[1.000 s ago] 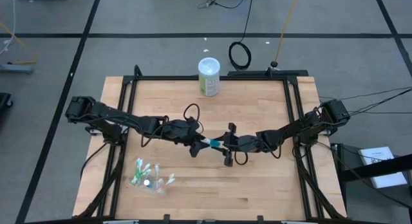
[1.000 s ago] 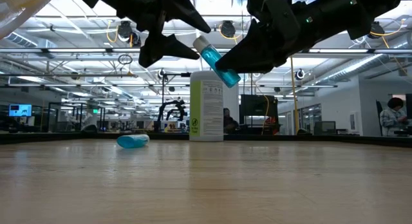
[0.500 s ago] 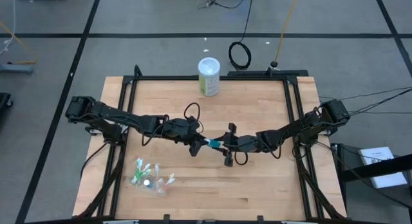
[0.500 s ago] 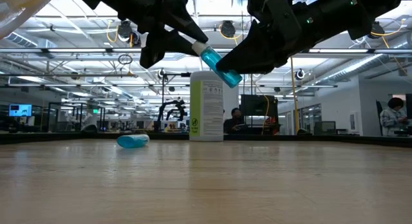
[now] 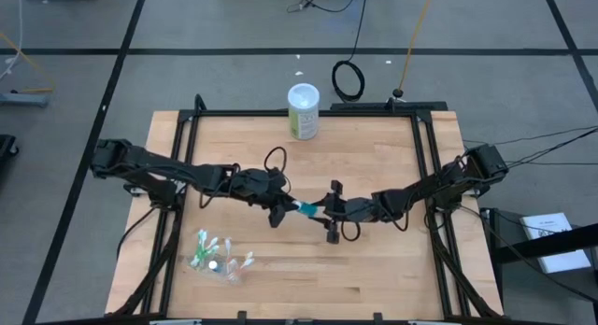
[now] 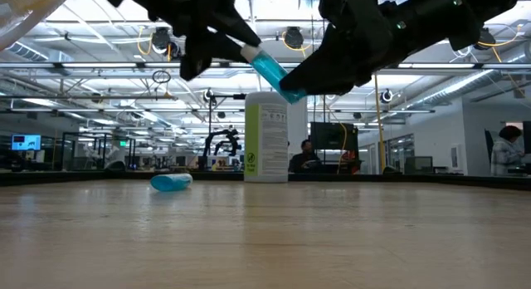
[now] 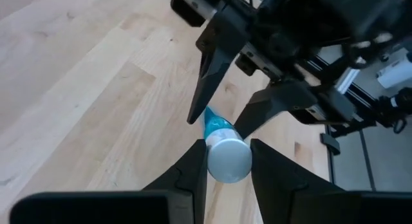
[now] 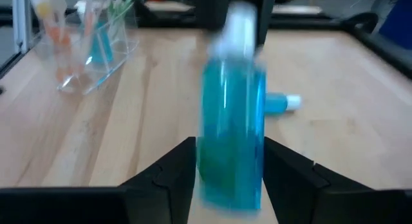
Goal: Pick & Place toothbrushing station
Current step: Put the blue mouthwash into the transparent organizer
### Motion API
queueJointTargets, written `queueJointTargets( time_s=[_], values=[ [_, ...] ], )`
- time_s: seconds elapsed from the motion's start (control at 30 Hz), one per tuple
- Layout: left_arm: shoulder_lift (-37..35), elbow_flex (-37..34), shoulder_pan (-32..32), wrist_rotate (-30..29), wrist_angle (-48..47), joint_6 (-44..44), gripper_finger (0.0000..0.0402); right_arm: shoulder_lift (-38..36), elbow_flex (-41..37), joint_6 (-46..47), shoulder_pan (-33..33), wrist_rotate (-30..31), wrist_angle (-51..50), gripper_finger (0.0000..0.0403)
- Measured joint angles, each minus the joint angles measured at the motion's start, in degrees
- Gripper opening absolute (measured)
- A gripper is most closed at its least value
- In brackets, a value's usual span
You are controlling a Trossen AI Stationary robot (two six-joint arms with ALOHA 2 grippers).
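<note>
Both arms are meeting above the middle of the counter [image 5: 374,157], sharing one teal tube [image 6: 270,71] held in the air. The left gripper [image 7: 226,161] is closing narrowly on the tube's white cap [image 7: 229,161], one finger on each side. The right gripper [image 8: 230,165] is loosening its fingers around the tube's blue body, while the tube is bridging the two, tilted with the cap toward the left gripper.

This is looking like a hand-over. To do it well, the left gripper should be gripping the cap firmly before the right one lets go, and the right one should be opening slowly, since the cap is small and rounded and could slip.

Beyond the right gripper, a second teal tube [image 8: 278,103] is lying on the counter. Farther off, the clear cup [image 8: 90,53] is holding the toothbrushes [image 5: 209,247]. A tall white-and-green canister [image 5: 303,110] is standing at the far edge.

A second ago the left gripper's fingers were spread wide around the cap; now they are pinching it. The tube has tipped a little and shifted slightly toward the left arm.
</note>
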Motion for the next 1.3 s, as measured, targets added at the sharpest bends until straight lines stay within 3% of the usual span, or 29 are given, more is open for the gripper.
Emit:
queueJointTargets(
  time_s=[0.27, 0.5, 0.73, 1.03, 1.3],
  values=[
    [-6.25, 0.02, -0.91, -2.32, -5.45, 2.16, 0.0095, 0.02, -0.09, 3.37, 0.88, -4.00, -0.53, 0.0221],
    [-13.09, 0.04, -6.64, -1.61, -14.18, 3.74, 0.0095, 0.04, -0.13, 8.87, 0.85, -6.30, -6.25, 0.0265],
    [-21.47, 0.04, -18.28, -0.11, -16.91, 5.59, 0.0095, 0.04, -0.15, 10.67, 0.87, -6.97, -8.18, 0.0266],
    [-25.58, 0.09, -36.46, -9.47, -23.16, 5.95, 0.0095, 0.04, -0.15, 10.72, 0.88, -6.93, -8.13, 0.0259],
    [-25.51, 0.09, -47.51, -19.25, -35.20, -9.90, 0.0095, 0.04, -0.15, 12.01, 0.88, -6.89, -8.07, 0.0258]
  ],
)
